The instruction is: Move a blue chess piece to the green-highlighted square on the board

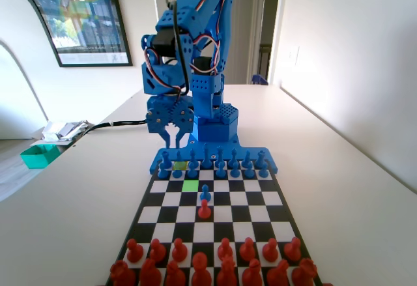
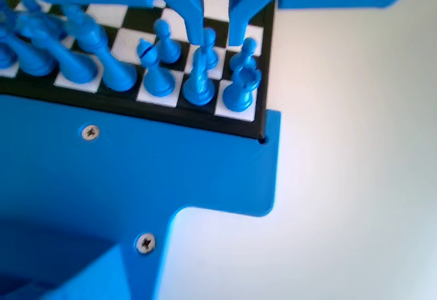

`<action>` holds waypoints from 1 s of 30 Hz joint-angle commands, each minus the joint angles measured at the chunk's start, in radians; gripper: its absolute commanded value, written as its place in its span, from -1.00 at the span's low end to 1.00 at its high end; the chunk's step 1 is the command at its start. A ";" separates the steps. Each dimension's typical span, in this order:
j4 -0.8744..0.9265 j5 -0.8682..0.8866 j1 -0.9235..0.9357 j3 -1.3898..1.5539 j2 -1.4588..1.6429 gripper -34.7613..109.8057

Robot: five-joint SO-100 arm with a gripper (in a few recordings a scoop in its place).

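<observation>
Blue chess piece: which pawn is meant cannot be told for certain; one small blue pawn stands in the blue ranks directly below the fingers in the fixed view, at the left of those ranks, just left of a duller yellow-green square. In the wrist view a pawn sits at the gap between the two fingertips, near the board's right-hand corner; whether they touch it cannot be told.

Fingers: parted, nothing gripped, tips hanging just above the heads of the blue pieces.

Green-highlighted square: bare, one row nearer the camera than the blue ranks, a little right of and below the fingers in the fixed view.

Board: black-and-white checks, lying flat. A lone blue pawn stands forward of the green square and to its right, with a red pawn directly in front of it, the two close. Red pieces fill the two nearest rows.

Tabletop: plain white, smooth, brightly lit on the right side, running back well past the arm. In the wrist view it shows as bare pale surface right of the board's corner.

Room, fixed view: white walls; a dark-framed picture hangs on the wall at upper left. A doorway opens behind the arm. A black cable runs left from the arm toward a small heap of clutter at the tabletop's left edge. A teal-green container sits below that, left of the tabletop.
</observation>
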 commanded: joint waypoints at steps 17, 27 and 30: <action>-0.098 0.002 -0.018 0.061 -0.006 -0.42; -0.181 -0.008 -0.012 0.095 -0.032 -0.42; -0.196 -0.008 -0.012 0.101 -0.034 -0.42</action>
